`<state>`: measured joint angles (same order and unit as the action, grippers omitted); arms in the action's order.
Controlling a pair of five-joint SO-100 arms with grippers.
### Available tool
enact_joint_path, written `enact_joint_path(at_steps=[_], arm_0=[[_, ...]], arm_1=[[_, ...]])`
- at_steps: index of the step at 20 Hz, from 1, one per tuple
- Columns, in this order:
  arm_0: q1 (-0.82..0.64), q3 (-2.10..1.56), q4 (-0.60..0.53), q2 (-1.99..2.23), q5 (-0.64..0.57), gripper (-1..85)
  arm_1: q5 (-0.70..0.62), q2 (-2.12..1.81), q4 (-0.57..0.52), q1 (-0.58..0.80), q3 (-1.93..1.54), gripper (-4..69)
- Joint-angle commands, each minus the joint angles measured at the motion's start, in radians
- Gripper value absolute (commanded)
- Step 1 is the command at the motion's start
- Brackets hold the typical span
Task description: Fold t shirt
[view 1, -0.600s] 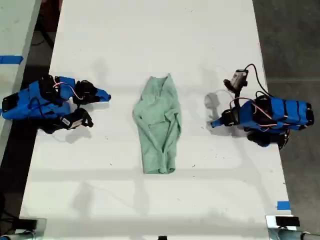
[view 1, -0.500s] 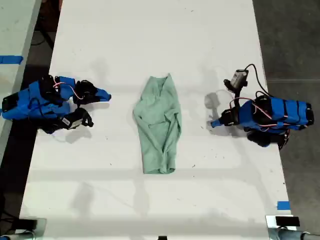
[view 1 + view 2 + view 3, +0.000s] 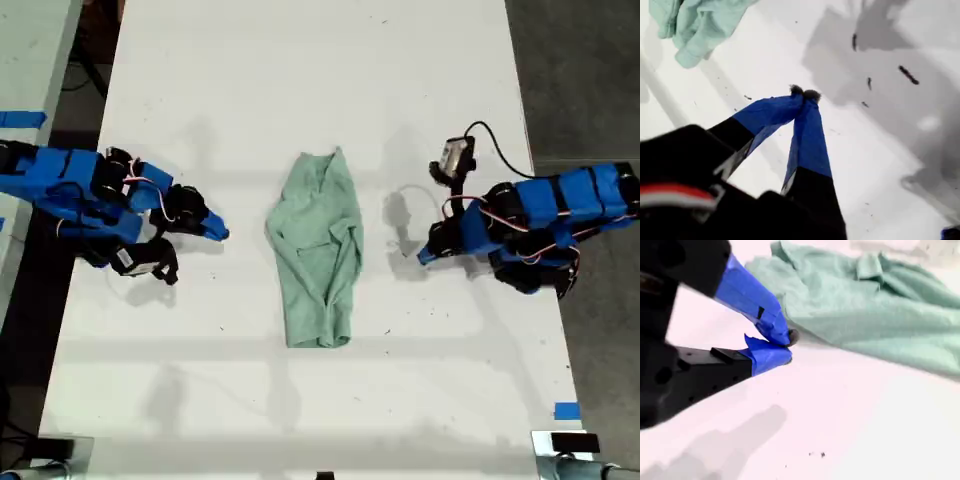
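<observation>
My first pincer (image 3: 804,93): clenched, tips touching, nothing between them; it is over bare desk with the cloth well ahead of it.
My second pincer (image 3: 788,346): clenched and empty as far as I can see, tips just beside the edge of the t shirt (image 3: 875,310) but not on it.
Which arm is which: I cannot tell from the wrist views. One arm (image 3: 70,190) is at the exterior view's left, the other arm (image 3: 545,215) at its right.
T shirt, place: mid-desk (image 3: 300,70), between the two arms and apart from both.
T shirt, shape: a long narrow strip, wrinkled, sides apparently turned in.
Done, in my judgement: the side folds.
Left, in my judgement: bringing one end over the other and smoothing; neither pincer grips cloth yet.
Count: one t shirt, two arms, two pincers, two desks.
</observation>
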<state>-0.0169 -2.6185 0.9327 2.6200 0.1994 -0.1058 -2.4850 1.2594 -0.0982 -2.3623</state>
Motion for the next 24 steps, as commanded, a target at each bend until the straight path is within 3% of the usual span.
enact_joint_path(at_steps=[1, 3, 5, 10, 18, 22, 24], arm_0=[[0.078, 0.629, 0.186, -0.597, 0.055, 7.3], [0.133, 0.831, 0.244, -0.778, 0.064, 17.3], [0.196, 0.953, 0.242, -0.897, 0.077, 18.5], [0.305, 1.239, 0.25, -1.192, 0.084, 21.5], [0.265, 1.597, 0.233, -1.559, 0.003, 22.3], [0.284, 1.597, 0.16, -1.608, -0.012, 16.2], [0.293, 1.601, 0.106, -1.632, -0.023, 6.8]], arm_1=[[0.04, 0.413, -0.034, -0.11, 0.391, 4.4], [0.037, 0.643, -0.025, -0.17, 0.614, 21.8], [0.031, 0.828, -0.008, -0.207, 0.799, 30.9], [0.009, 1.02, -0.005, -0.227, 0.997, 26.4], [-0.025, 1.155, -0.006, -0.224, 1.111, 23.3], [-0.025, 1.216, -0.034, -0.225, 1.114, 24.2], [-0.025, 1.244, -0.044, -0.229, 1.129, 24.4]])
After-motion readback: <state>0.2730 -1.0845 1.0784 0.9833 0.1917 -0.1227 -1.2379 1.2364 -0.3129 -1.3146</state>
